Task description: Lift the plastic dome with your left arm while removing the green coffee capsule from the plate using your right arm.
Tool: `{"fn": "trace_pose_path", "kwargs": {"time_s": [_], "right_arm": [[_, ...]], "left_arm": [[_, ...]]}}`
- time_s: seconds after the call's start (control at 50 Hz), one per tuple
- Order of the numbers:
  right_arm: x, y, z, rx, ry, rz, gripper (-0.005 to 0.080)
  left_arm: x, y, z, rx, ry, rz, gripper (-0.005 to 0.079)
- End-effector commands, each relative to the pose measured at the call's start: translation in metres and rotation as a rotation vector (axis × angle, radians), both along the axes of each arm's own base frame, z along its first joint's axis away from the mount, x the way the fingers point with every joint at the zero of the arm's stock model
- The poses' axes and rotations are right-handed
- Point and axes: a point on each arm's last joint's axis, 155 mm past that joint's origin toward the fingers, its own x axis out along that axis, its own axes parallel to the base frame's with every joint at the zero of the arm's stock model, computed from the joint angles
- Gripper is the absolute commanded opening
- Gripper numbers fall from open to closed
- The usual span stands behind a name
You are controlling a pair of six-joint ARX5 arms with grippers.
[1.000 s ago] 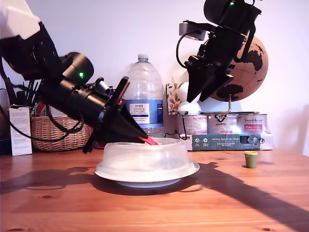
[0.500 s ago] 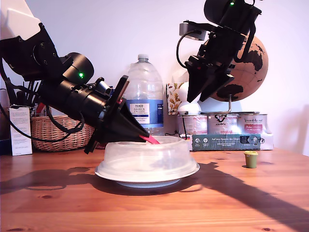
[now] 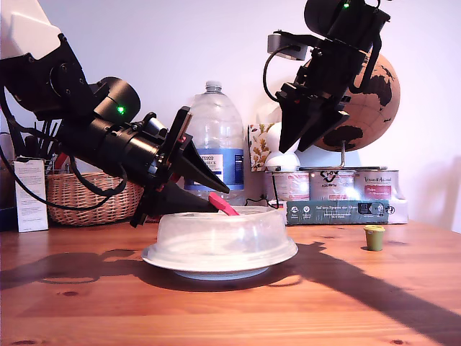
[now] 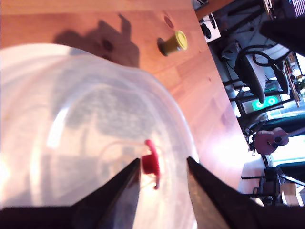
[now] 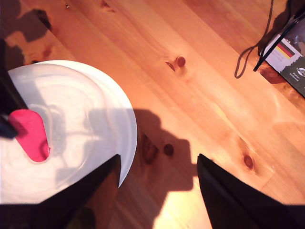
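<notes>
Dome: We find the plastic dome seated rim-down over the plate on the wooden counter, near the middle of the exterior view. Only a thin edge of the plate shows beneath its flared rim.

Tab: The pink-red tab stands on the crown of the dome, tilted in the exterior view.

First end effector: Our first gripper sits low over the dome, reaching in from the exterior view's left. Its jaws are spread, one on each side of the tab; we see a gap between only one jaw and the tab, so nothing is pinched.

Second end effector: Our second gripper hangs high above the counter, toward the exterior view's right, well clear of the dome. Its jaws are spread and hold nothing.

Capsule: The green coffee capsule stands on the bare counter, well apart from the plate, at the exterior view's right. It is outside the dome.

Background: A large water bottle stands behind the dome, a wicker basket at the exterior view's left, a globe at its right.
</notes>
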Motion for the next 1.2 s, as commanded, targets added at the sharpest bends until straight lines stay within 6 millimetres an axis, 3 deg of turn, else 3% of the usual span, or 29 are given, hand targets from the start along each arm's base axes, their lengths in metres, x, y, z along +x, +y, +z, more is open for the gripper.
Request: {"fn": "trace_pose_path", "kwargs": {"time_s": [0.0,0.28,0.44,0.78,1.18], "right_arm": [[-0.002,0.001,0.001,0.002,-0.004,0.003,0.0456],[-0.001,0.001,0.001,0.002,-0.005,0.003,0.0456],[0.000,0.001,0.002,0.004,-0.010,0.004,0.0456],[0.001,0.002,0.003,0.006,-0.017,0.003,0.0456],[0.000,0.002,0.003,0.007,-0.016,0.005,0.0456]], "left_arm": [[0.011,0.005,-0.001,0.006,-0.021,0.007,0.0274],[0.023,0.019,0.009,0.052,-0.044,0.012,0.0239],[0.017,0.006,0.025,0.003,-0.053,-0.042,-0.0032],[-0.007,-0.021,0.023,0.008,-0.032,-0.113,-0.0019],[0.008,0.004,-0.015,0.244,-0.089,-0.024,-0.0019]]}}
